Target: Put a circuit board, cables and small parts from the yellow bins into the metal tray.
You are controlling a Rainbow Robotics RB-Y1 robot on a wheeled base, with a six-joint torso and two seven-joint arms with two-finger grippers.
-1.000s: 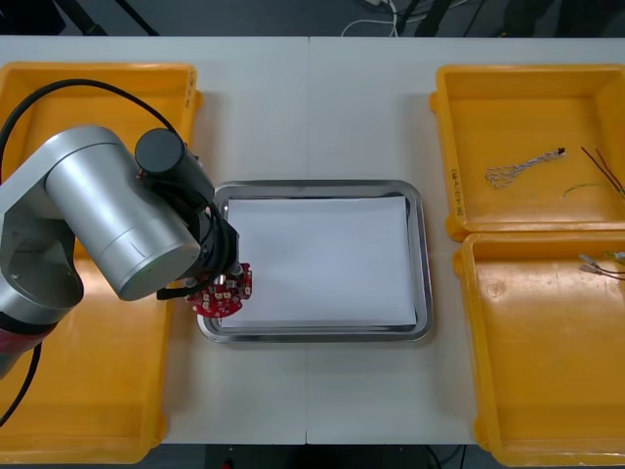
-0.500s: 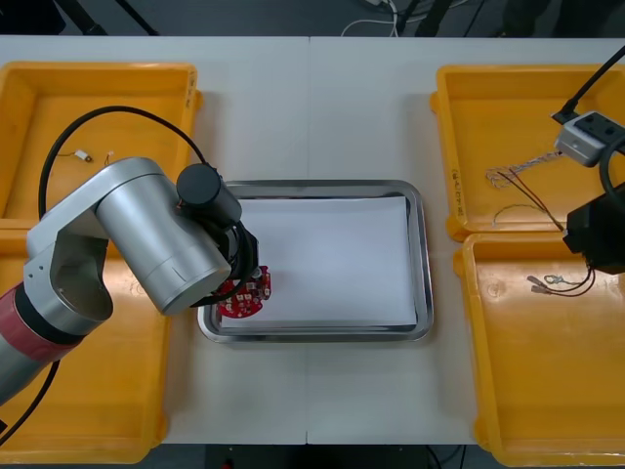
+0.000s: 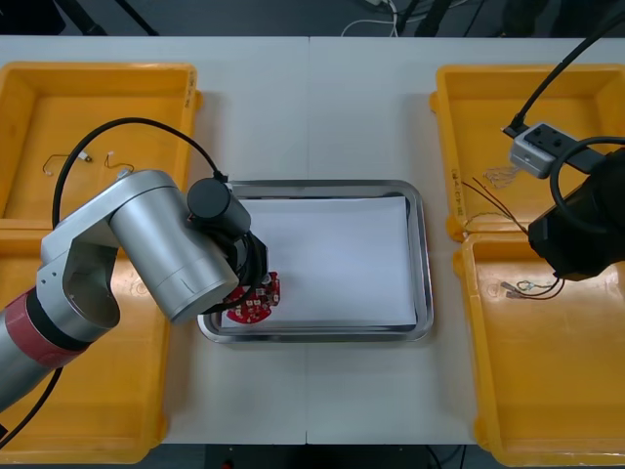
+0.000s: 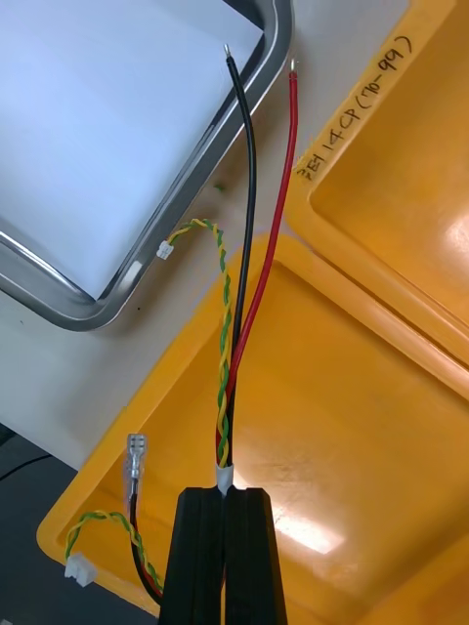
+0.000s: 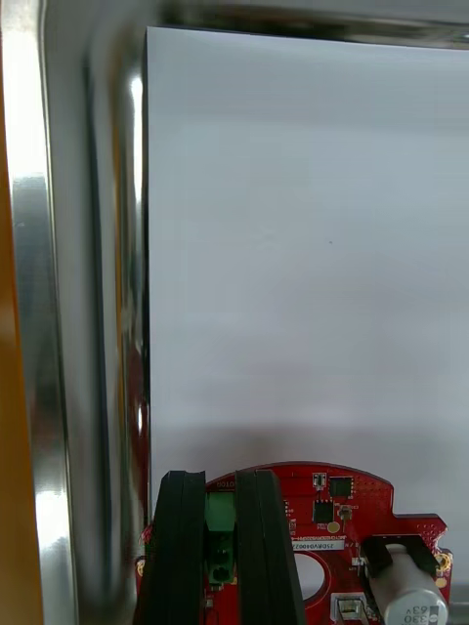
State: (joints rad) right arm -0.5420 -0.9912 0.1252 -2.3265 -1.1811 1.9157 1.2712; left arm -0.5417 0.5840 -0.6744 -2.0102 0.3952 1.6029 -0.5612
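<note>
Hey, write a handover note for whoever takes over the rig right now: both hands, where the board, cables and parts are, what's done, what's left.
Left hand: shut on the red circuit board, at the near-left corner of the metal tray; not released.
Right hand: shut on a bundle of cables (black, red, twisted yellow-green), over the right yellow bins, beside the tray.
Small parts lie in the far left bin; another cable lies in the far right bin.
Done: nothing released in the tray yet.
Left: release the board, bring the cables over, then fetch small parts.
</note>
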